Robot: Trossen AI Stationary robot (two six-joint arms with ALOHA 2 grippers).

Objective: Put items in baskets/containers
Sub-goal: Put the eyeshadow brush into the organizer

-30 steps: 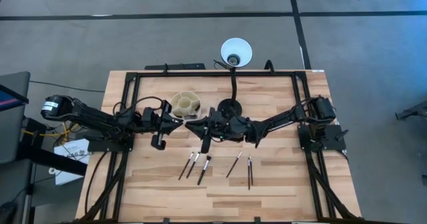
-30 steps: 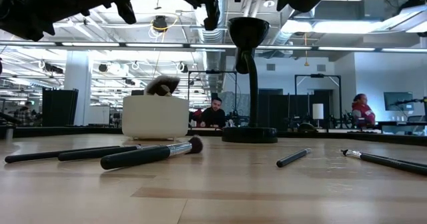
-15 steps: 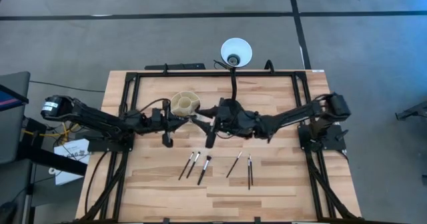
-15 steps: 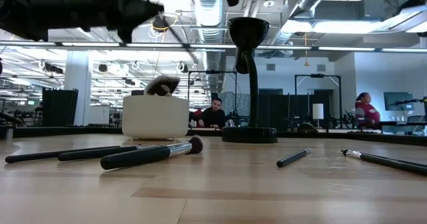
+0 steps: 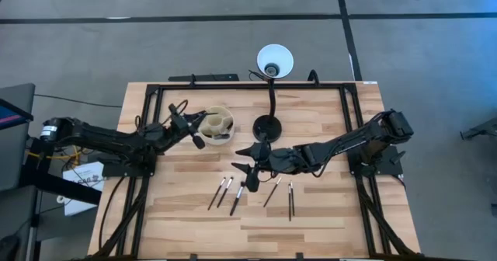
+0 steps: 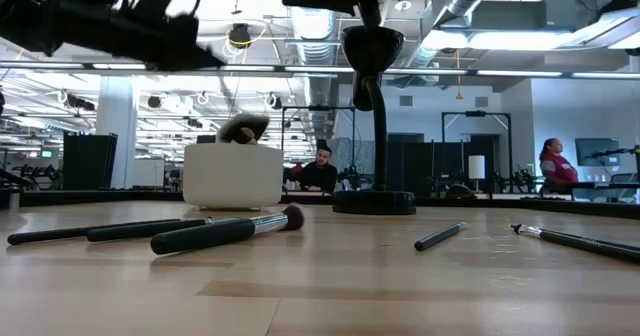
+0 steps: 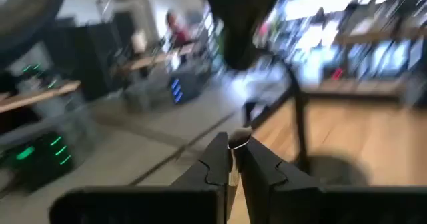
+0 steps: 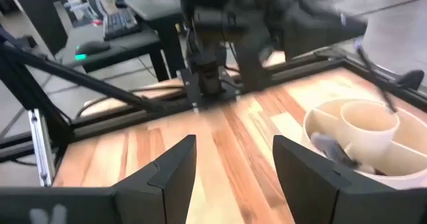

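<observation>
Wooden slatted bench: left gripper, fingers pinched on a thin black-handled brush, hovers beside the round cream divided cup; a tilted release could miss. Right gripper hangs part-open above five loose black brushes.

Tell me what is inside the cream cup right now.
The cream cup has dividers around a round middle well. One brush with a grey tip lies in a side compartment, its bristles poking above the rim. The bottoms of the far compartments are hidden by the walls.
</observation>
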